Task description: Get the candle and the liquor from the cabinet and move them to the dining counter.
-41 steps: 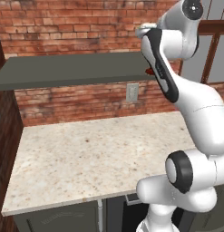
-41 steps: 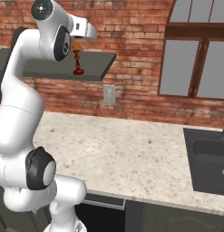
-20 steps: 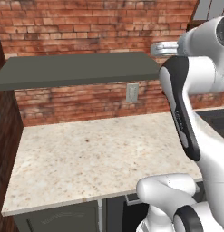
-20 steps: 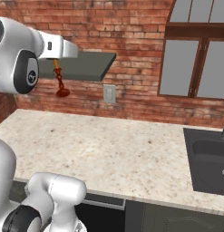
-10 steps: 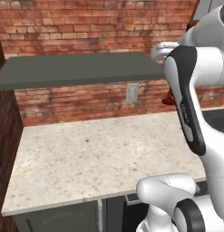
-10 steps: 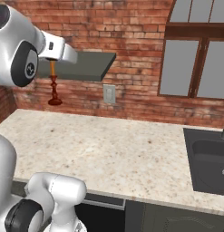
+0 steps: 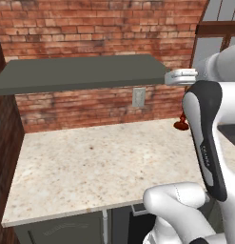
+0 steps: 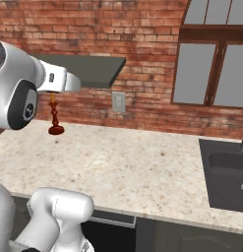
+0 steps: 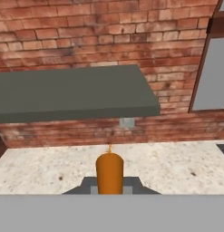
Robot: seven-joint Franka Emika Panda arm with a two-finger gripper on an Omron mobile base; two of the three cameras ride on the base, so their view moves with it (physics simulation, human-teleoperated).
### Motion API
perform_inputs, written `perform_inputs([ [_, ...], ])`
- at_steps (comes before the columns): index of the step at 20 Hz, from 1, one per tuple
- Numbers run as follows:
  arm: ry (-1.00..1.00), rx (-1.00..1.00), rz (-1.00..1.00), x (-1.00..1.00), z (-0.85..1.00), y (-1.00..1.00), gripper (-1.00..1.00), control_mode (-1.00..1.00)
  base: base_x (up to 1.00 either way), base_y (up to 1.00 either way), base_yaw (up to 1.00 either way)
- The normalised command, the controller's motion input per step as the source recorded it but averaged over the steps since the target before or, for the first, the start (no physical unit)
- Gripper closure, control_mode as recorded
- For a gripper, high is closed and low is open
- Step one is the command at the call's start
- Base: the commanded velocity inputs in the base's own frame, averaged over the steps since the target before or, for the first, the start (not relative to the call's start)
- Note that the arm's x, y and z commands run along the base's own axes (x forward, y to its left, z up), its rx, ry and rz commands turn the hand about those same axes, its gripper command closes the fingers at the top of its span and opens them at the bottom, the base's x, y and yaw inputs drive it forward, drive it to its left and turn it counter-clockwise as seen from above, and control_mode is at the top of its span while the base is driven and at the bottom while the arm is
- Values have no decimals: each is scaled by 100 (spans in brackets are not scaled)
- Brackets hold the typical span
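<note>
My gripper [image 9: 109, 186] is shut on the candle [image 9: 109, 171], a thin orange taper. In the right base view the candle [image 8: 55, 116] hangs upright below my hand in its dark red-brown holder, just above the stone counter and in front of the brick wall. From the left base view just the holder's foot [image 7: 180, 125] peeks out beside my forearm. The cabinet [image 8: 93, 68], a flat dark grey shelf board [image 7: 81, 72], is above and behind the candle, and its top [image 9: 72, 90] looks bare. The liquor and the dining counter are out of view.
A beige speckled counter [image 7: 100, 162] runs along the brick wall below the shelf. A dark sink [image 8: 226, 172] is sunk into its right end under a window [image 8: 211, 59]. A wall socket [image 8: 118, 102] sits below the shelf. My own forearm [image 7: 209, 138] blocks the left base view's right side.
The candle has come off the shelf in my shut gripper. Over the last second it has sunk lower in front of the wall, toward the counter.
</note>
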Motion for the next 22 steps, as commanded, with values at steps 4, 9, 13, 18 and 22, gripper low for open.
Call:
perform_inputs([
  [4,-3,0,0,-4,-10,0,100,-100,0,0,0],
  [9,0,0,0,0,0,3,100,-100,0,0,0],
  [13,10,0,0,0,0,9,100,-100,0,0,0],
  [18,4,0,0,0,0,3,100,-100,0,0,0],
  [22,0,0,0,0,0,0,100,-100,0,0,0],
])
